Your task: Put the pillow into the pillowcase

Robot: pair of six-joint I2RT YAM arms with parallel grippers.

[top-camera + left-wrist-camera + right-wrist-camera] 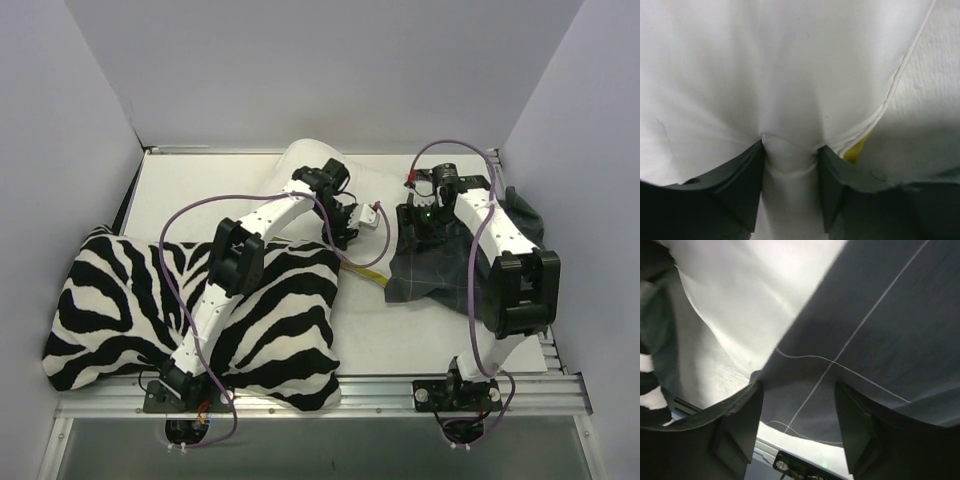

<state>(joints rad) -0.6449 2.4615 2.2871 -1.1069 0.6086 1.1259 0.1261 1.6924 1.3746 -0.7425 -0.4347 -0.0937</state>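
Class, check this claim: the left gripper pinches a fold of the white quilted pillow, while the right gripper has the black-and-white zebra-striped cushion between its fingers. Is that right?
Wrong thing on the right: the right gripper is open over the dark grey checked fabric pillowcase, as the right wrist view shows. The left gripper does pinch the white quilted pillow.

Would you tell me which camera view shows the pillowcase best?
The top external view: it shows most of the pillowcase as a crumpled dark heap, partly under the right arm. The right wrist view gives only a close patch of grey cloth with check lines. The left wrist view shows none of it.
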